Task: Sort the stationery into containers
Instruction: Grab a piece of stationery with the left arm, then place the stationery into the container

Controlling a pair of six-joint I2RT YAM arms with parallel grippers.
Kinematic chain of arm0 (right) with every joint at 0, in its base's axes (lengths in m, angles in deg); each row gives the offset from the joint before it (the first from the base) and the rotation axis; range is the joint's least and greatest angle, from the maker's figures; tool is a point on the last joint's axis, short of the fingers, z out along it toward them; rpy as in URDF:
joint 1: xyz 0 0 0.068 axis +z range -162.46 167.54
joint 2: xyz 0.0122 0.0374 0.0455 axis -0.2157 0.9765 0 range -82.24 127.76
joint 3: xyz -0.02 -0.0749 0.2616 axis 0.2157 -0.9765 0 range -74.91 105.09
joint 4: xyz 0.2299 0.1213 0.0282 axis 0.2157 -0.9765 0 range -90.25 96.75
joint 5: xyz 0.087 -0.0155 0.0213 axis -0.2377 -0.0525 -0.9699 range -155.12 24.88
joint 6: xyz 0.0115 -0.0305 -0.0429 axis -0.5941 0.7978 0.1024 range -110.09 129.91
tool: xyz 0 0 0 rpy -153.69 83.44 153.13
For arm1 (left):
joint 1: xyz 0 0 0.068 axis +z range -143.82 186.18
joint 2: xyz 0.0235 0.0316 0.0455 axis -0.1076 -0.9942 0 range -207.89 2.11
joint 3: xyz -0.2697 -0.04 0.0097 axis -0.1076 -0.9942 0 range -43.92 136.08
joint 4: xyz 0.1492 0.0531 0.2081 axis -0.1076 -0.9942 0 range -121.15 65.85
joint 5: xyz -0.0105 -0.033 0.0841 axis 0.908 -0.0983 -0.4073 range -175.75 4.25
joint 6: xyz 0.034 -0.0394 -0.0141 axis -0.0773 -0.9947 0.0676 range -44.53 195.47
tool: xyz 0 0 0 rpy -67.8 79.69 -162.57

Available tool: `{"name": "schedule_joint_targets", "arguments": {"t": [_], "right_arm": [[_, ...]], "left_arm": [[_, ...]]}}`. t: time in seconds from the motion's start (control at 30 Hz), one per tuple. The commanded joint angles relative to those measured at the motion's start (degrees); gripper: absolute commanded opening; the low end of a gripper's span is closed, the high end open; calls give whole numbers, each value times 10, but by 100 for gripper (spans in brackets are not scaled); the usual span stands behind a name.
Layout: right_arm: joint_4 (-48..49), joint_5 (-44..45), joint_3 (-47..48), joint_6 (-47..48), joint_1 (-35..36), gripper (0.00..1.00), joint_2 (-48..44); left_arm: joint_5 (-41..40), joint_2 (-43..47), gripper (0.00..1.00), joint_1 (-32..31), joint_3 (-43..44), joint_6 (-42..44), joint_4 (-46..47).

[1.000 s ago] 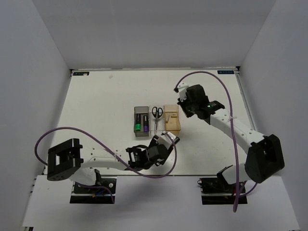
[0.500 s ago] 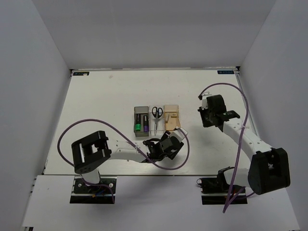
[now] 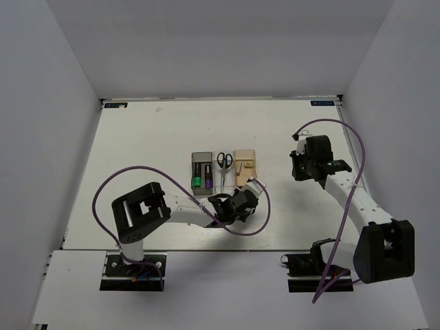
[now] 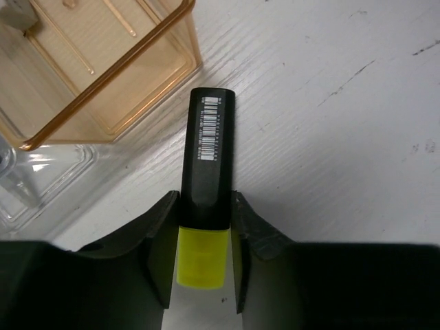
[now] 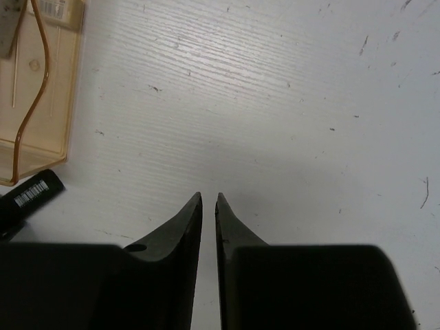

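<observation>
Yellow-ended highlighter (image 4: 206, 165), black body, lying flat on the white bench (image 4: 330, 137), its black end close by the near corner of the orange bin (image 4: 113, 72), with the clear bin (image 4: 41, 179) next along; the barcode label (image 4: 208, 127) on its body has white print too small to read. Gripping it, the left hand (image 4: 205, 199), fingers pressed to both sides where black meets yellow. Well apart, the right hand (image 5: 209, 199), fingers almost together with a thin slit between, above the bench right of the orange bin
</observation>
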State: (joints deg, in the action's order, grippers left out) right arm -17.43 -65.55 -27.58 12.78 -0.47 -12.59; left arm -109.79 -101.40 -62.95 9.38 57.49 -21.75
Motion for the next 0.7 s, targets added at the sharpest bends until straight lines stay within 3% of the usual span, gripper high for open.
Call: {"name": "schedule_joint_targets", "arguments": {"t": [0.0,0.2,0.27,0.43,0.67], "right_arm": [[8,-22,-4,-12,-12,16,-17],[5,-39,-4,-16,-27,16,-24],[1,-48,-4,-16,-30,16,-28],[-16,-89,-7,-2,-38,47,-29],[-20,-114,-5,4,-43,47,-29]], "left_arm": [[33,-1,40,-2,-5,-14,-4],[35,3,16,-28,-36,-46,-7],[28,21,14,-36,-53,-50,-5],[-7,105,3,-68,-36,-43,-66],[-24,211,0,-44,3,-29,-140]]}}
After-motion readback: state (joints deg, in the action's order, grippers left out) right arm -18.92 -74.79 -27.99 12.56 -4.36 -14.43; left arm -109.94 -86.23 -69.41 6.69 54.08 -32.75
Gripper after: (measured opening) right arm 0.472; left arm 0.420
